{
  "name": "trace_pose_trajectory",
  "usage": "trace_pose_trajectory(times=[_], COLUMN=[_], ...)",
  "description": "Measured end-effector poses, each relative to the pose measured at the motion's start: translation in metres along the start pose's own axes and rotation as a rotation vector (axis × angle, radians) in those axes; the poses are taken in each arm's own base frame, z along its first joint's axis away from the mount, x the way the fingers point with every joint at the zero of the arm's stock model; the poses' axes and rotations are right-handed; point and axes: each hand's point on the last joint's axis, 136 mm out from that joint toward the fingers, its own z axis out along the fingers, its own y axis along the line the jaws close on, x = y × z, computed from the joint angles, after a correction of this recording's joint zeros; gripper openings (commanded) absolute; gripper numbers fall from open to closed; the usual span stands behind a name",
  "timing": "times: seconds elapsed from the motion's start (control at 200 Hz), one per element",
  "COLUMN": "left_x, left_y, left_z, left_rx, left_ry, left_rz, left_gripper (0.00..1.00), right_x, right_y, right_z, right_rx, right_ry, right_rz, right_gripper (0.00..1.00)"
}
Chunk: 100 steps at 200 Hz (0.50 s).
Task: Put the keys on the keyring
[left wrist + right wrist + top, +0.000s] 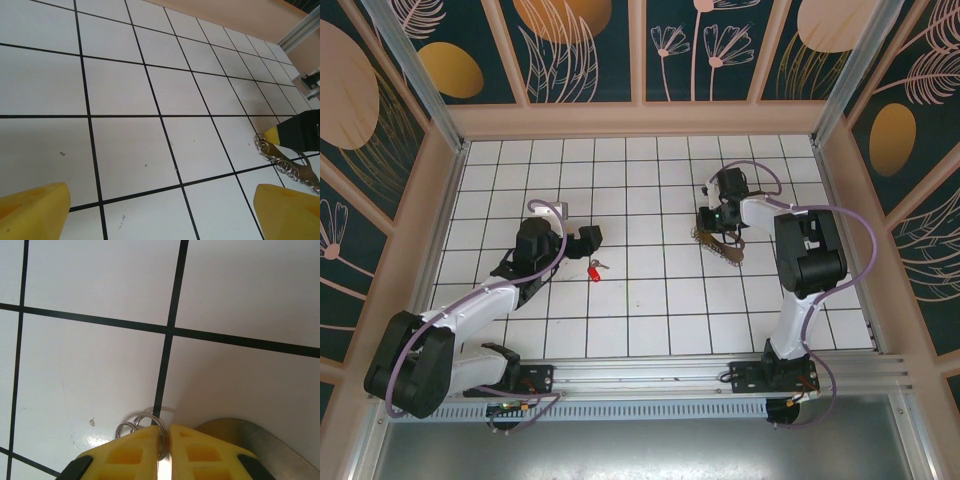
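Observation:
The key (pixel 594 269), red-headed with a short silver blade, lies flat on the white tiles just below my left gripper (pixel 585 245). In the left wrist view that gripper (pixel 160 192) is open, its yellow fingertips (pixel 35 212) wide apart over bare tile. The keyring (pixel 717 246), a tan strap with silvery rings, lies at mid-right under my right gripper (pixel 712 222). In the right wrist view the right gripper (pixel 165 429) is shut on one silver ring of the keyring (pixel 150 419), and the tan strap (pixel 240 432) curves off to the right. The left wrist view also catches the keyring (pixel 287 165) at its right edge.
The floor is white tile with black grout, walled by tan-framed dark teal panels (pixel 640 120) on three sides. The aluminium rail (pixel 650 380) holding both arm bases runs along the near edge. Open tiles lie between the key and the keyring.

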Motion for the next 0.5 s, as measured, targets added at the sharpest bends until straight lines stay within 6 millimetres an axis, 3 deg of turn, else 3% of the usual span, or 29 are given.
trace_pose_trajectory(times=[0.26, 0.5], left_x=[0.0009, 0.0009], left_y=[0.0005, 0.0005], left_z=[0.0005, 0.0005], left_rx=[-0.002, -0.002], left_ry=[0.003, 0.003], left_rz=[0.0, 0.0], left_gripper=[0.93, 0.93], right_x=[-0.0014, 0.0001], right_y=[0.0053, 0.0071], right_z=[0.0002, 0.001], right_rx=[-0.031, -0.043], right_ry=[-0.006, -0.003], right_rz=[-0.003, -0.003], right_gripper=[0.13, 0.19])
